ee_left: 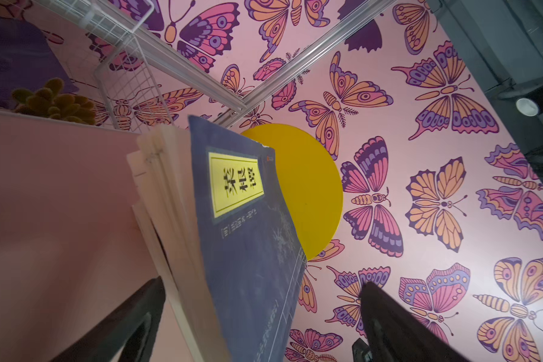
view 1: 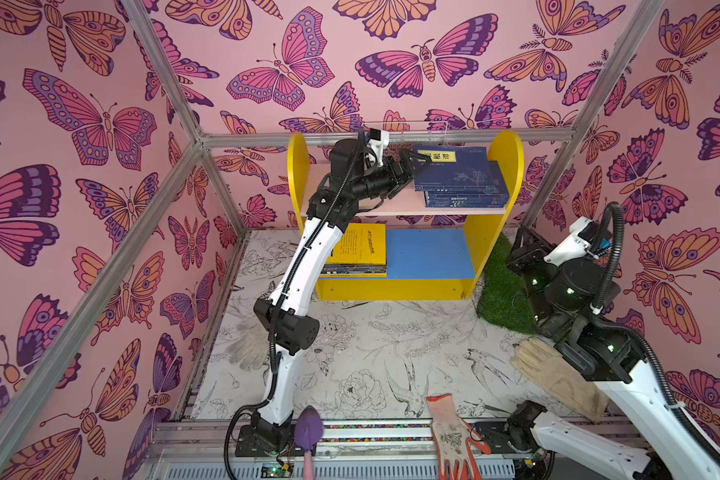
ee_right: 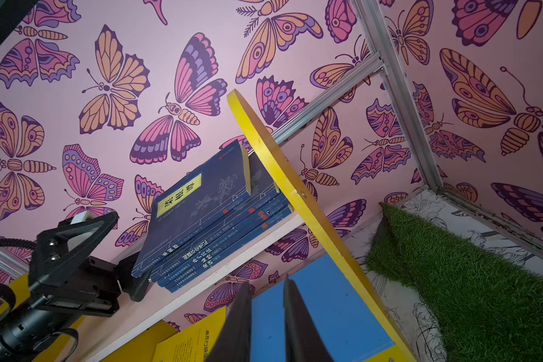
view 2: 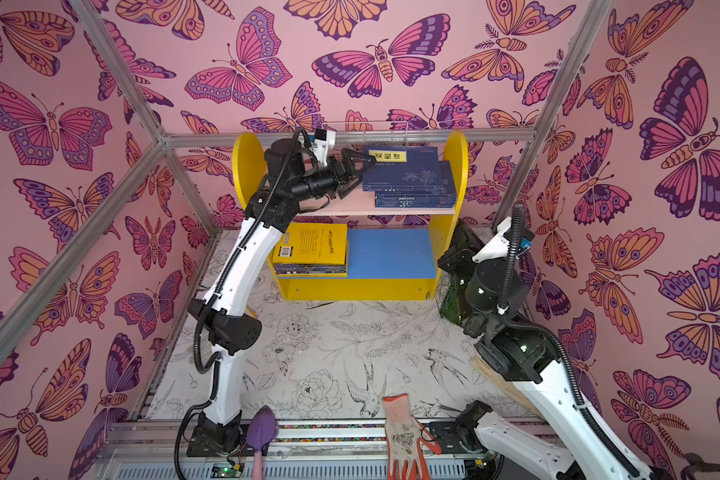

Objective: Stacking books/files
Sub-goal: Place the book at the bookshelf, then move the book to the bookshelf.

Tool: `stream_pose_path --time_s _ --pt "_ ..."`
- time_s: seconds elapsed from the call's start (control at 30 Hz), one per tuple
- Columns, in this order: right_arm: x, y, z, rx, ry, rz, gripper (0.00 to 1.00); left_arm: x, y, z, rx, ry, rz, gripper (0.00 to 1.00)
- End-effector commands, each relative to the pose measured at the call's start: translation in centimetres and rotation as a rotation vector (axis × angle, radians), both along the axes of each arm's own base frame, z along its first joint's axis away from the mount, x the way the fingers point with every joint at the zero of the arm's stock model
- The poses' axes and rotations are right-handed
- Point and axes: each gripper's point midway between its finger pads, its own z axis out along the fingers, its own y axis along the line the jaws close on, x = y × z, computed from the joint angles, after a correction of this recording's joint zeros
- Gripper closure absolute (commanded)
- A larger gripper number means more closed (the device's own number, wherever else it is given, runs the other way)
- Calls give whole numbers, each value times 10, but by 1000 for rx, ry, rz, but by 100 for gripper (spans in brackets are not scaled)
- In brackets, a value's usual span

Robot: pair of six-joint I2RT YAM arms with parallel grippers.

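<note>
Light in both top views is bright and even, falling softly from above. Shadows are faint, with only a thin shade under the upper shelf (view 1: 371, 208). The wide lens stretches the pattern on the wall (view 1: 59, 124) toward the left and right edges, and fine detail looks slightly smeared.

In the left wrist view a round lamp (ee_left: 527, 106) glares at the right edge and the upper left corner is dim. The fingers (ee_left: 129, 316) of my left gripper (ee_left: 264, 282) are black, blurred shapes at the bottom. The navy book (ee_left: 248, 250), close to the lens, is soft.

In the right wrist view the wall is paler on the left than on the right. The fingers (ee_right: 239, 319) of my right gripper (ee_right: 267, 282) are dark and out of focus.
</note>
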Motion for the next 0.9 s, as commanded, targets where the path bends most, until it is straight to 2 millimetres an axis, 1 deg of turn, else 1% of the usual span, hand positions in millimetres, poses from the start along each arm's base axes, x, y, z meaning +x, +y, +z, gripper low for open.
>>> stream_pose_path --time_s 0.0,0.03,0.13,0.17,0.2,0.23,0.27,0.33,0.43,0.53,0.63,0.7,0.87 --pt "-3 -2 7 4 -24 -2 81 11 31 -24 155 10 182 1" --pt "-3 -3 9 -2 -26 -2 82 11 40 -23 182 -11 232 2" --pt "-3 -3 8 -10 -25 -2 83 14 64 -20 218 -48 363 24" --pt "-4 -3 8 -8 -26 -1 84 15 68 -19 205 -62 387 29" --pt "-4 -3 6 -8 -25 0 84 18 69 -19 184 -69 395 34" --pt "-3 -2 5 -11 -23 1 84 24 67 -23 167 -62 395 44" --pt "-3 -1 4 -10 -21 5 84 30 63 -29 162 -46 389 51" --pt "-3 -1 2 -8 -15 7 84 39 50 -34 146 -28 353 57" --pt "-5 -1 0 -9 -9 11 84 53 33 -43 111 5 312 61" --pt "-9 -7 1 -7 -15 -2 84 62 24 -48 111 6 324 63" --pt "-13 -13 2 -16 -17 -19 84 65 18 -49 118 -12 334 67" --pt "-16 -15 2 -23 -18 -26 84 63 10 -50 119 -19 313 68" --pt "-18 -19 4 -28 -24 -34 84 59 -11 -63 122 5 261 69"
